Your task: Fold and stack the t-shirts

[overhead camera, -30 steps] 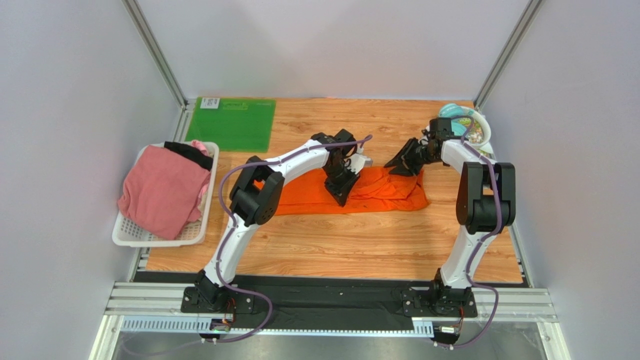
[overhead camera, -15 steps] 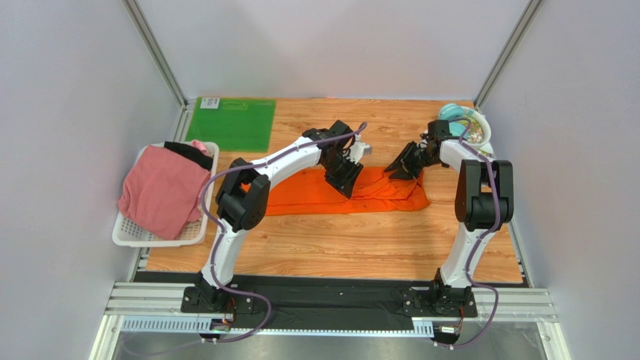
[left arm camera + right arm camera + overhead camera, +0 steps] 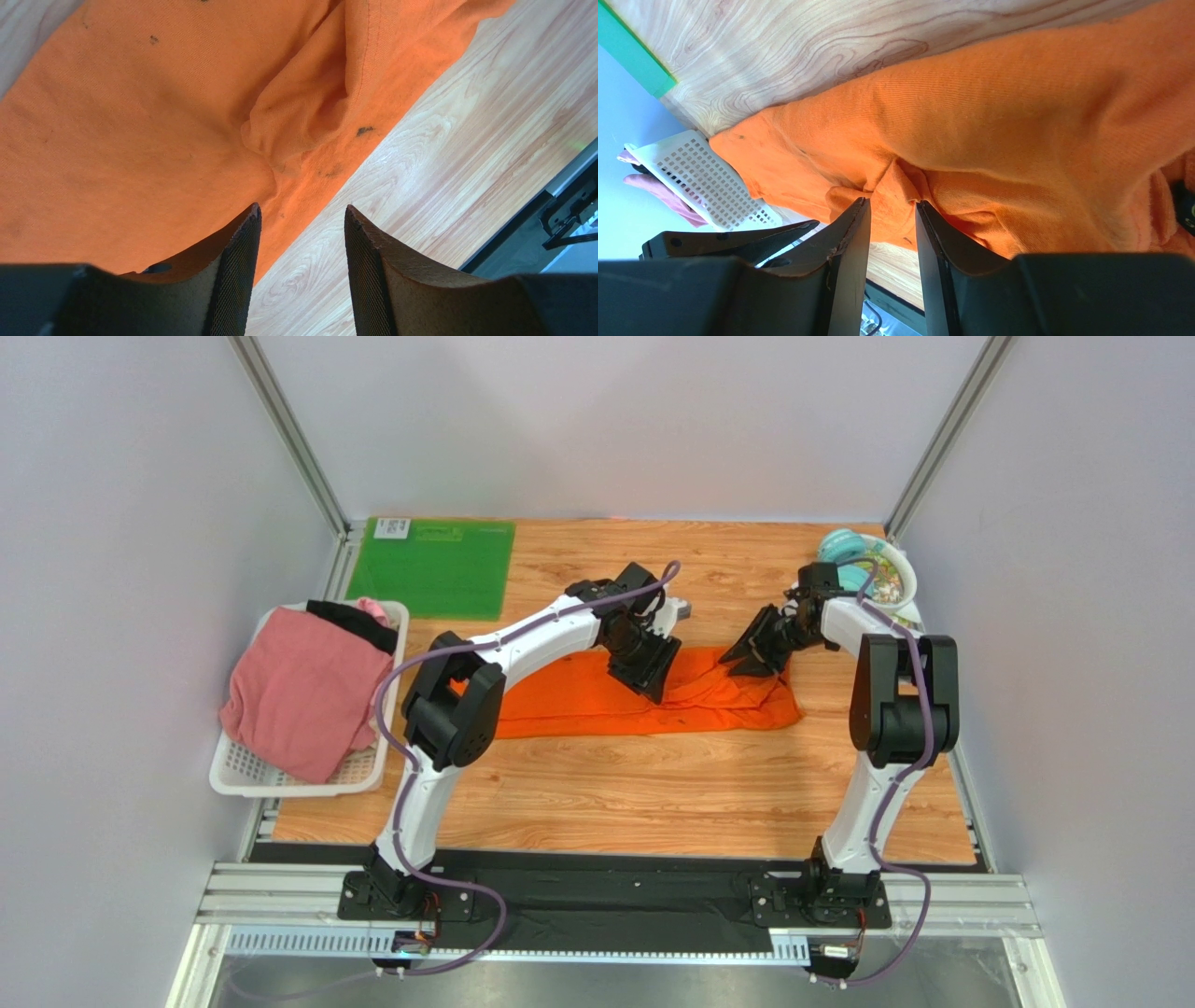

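The orange t-shirt (image 3: 589,711) is soft, matte knit cloth with a stitched hem and a few dark specks. It is folded into a long, narrow band lying flat near the middle of the wooden table (image 3: 631,805). In the top view its long axis runs from 9 o'clock to 3 o'clock, and the 3 o'clock end is the more rumpled one. My left gripper (image 3: 302,210) hangs over the band's 6 o'clock edge, a little toward 3 o'clock from its middle. Its textured black jaws stand apart with nothing between them, and through the gap I see a puckered fold and pale wood grain. My right gripper (image 3: 892,203) is at the band's 3 o'clock end, jaws drawn narrow on a ridge of orange cloth, with wrinkles running in toward the tips. At 9 o'clock a white perforated plastic basket (image 3: 232,773) holds the pink t-shirt (image 3: 295,700), heaped loosely, with the black t-shirt (image 3: 358,623) at its far rim. A flat green mat (image 3: 435,567) lies at 11 o'clock.
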`<state>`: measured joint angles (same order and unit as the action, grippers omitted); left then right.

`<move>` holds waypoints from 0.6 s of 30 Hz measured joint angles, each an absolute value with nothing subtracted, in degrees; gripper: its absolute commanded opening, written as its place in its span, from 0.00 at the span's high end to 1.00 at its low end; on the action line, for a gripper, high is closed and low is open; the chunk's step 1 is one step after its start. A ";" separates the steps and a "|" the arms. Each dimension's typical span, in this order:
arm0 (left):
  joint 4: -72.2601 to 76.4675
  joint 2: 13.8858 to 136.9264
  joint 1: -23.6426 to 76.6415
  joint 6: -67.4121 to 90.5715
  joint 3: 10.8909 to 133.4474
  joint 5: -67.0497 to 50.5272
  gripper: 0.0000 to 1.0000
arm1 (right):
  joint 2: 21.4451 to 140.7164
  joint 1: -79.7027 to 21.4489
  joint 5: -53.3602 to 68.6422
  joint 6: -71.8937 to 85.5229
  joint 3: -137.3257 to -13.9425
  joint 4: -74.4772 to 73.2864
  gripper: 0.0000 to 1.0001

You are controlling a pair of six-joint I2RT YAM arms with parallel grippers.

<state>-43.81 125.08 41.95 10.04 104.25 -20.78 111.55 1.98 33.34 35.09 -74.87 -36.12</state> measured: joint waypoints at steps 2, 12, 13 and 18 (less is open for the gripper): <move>-43.72 125.08 42.17 10.44 104.25 -20.32 0.45 | 111.55 2.07 33.36 34.96 -74.85 -36.32 0.64; -43.35 125.71 43.68 12.58 104.27 -18.28 0.45 | 111.55 2.72 33.30 34.44 -74.78 -36.64 0.66; -43.35 125.86 43.79 12.75 104.27 -18.15 0.45 | 111.55 2.72 33.30 34.46 -74.78 -36.62 0.67; -43.35 126.23 43.90 13.17 104.31 -17.80 0.45 | 111.55 2.72 33.56 34.54 -74.61 -36.32 0.71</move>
